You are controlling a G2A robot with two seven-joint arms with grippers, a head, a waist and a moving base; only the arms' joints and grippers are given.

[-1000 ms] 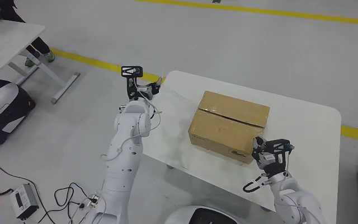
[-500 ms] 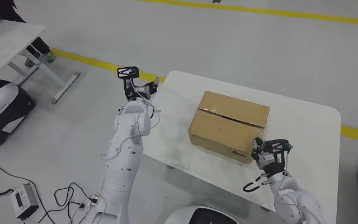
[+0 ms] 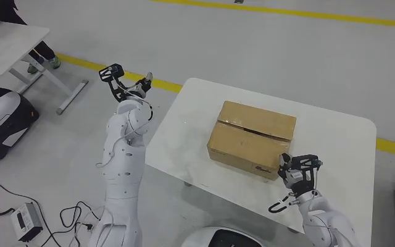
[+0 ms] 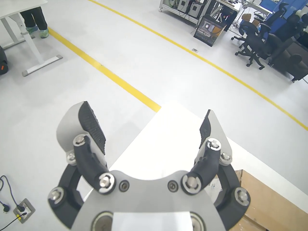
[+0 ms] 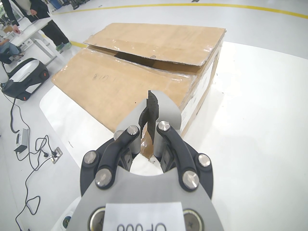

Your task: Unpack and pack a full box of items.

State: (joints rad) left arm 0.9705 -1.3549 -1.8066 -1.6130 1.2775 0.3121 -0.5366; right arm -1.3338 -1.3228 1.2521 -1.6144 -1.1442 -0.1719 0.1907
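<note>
A brown cardboard box (image 3: 253, 139) stands in the middle of the white table (image 3: 336, 133). Its top flaps lie down with a dark gap along the seam (image 5: 134, 60). My left gripper (image 3: 146, 80) hangs open with nothing between its fingers, beyond the table's far left corner. In the left wrist view the left gripper (image 4: 149, 123) frames that corner of the table (image 4: 168, 133), with the box (image 4: 267, 198) off to one side. My right gripper (image 3: 291, 167) is shut on nothing, just at the box's near right corner. The right gripper (image 5: 151, 108) points at the box (image 5: 134, 82).
A second white table (image 3: 18, 37) stands at the far left, with a white and black wheeled machine (image 3: 12, 117) below it. Cables and a power brick (image 3: 26, 219) lie on the floor. A yellow line (image 3: 86, 63) crosses the floor behind the left arm.
The left arm has swung left, away from the table's far corner and out over the floor, with its gripper still open. The right arm and the box have stayed put.
</note>
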